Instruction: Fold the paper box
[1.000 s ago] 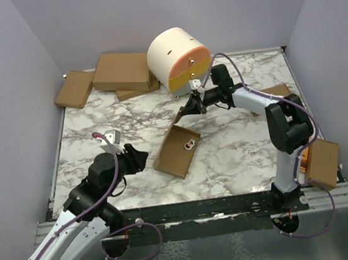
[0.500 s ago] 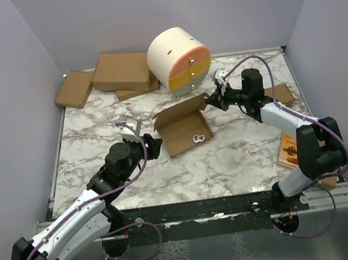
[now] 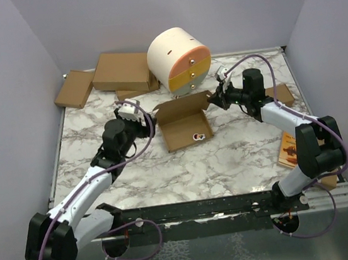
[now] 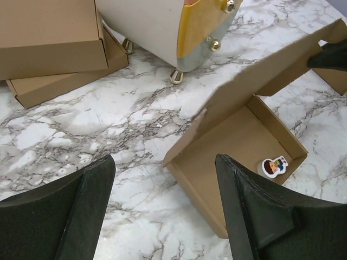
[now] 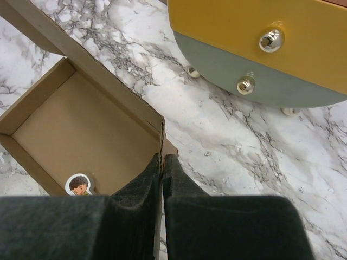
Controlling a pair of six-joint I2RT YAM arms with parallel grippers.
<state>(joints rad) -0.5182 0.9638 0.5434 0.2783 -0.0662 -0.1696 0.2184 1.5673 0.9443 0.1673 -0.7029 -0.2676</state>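
The paper box [image 3: 183,127] lies mid-table as an open brown tray with its lid flap raised at the back; a small cartoon sticker [image 3: 198,136] lies inside. My right gripper [image 3: 216,97] is shut on the right end of the box's raised lid, its pads pinching the thin cardboard [image 5: 162,135]. My left gripper [image 3: 140,117] hovers just left of the box, open and empty. In the left wrist view its fingers [image 4: 65,211] straddle marble and the box's near-left corner [image 4: 187,162], with the gripper [image 4: 162,200] above the table.
A round cream drawer unit [image 3: 178,60] with orange, yellow and grey drawers stands right behind the box. Brown cartons [image 3: 122,71] are stacked at the back left, another carton [image 3: 281,94] sits under the right forearm, and a small card [image 3: 287,148] lies at the right.
The right gripper has turned the box on the table and swung out to the right. The left arm reached forward to the box's left side and its jaws widened.
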